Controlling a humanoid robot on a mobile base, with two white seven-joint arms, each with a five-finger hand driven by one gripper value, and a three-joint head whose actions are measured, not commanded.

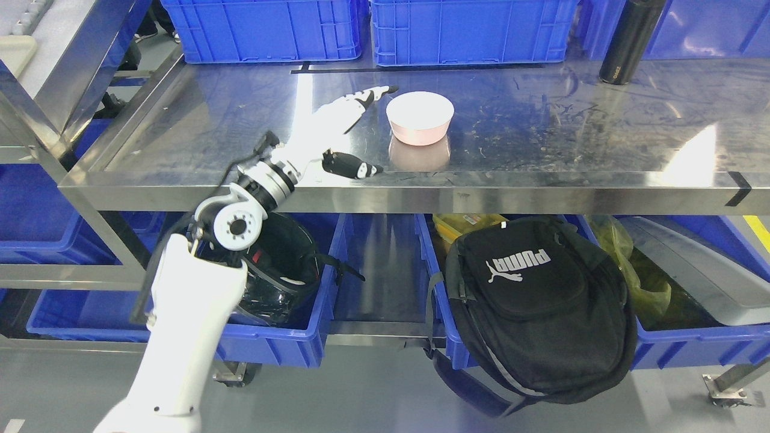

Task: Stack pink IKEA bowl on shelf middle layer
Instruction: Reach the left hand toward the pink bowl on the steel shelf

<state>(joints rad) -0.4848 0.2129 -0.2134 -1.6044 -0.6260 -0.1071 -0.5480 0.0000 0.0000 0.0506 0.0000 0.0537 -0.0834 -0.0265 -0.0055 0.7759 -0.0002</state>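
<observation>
On the steel shelf (541, 138) in front of you, the pink bowl (419, 116) stands upright and looks empty, with its reflection showing just below it in the metal. You see it a little left of the shelf's middle, set back from the front edge and well clear of the crates behind.

Your left hand (352, 129) hovers just beside the bowl on its left, fingers (372, 95) stretched out and spread, thumb (355, 166) pointing along the front edge, gripping nothing. The fingertips come close to the bowl's rim; you cannot tell whether they touch. Your right arm does not show.

Along the back of the shelf you have three blue crates (373, 30) side by side, their insides hidden from you. A black bottle (628, 41) stands upright at the back right, well apart from the bowl. To the right of the bowl the shelf surface runs open up to the right edge of the view, and a strip of bare steel separates bowl and front lip.

Below the shelf, a blue bin (289, 337) on the left holds a dark helmet-like object (283, 264). A black backpack (541, 313) hangs over the front of the next bin (692, 352), which also holds a yellow plastic bag (643, 282) and a grey item (698, 270).
</observation>
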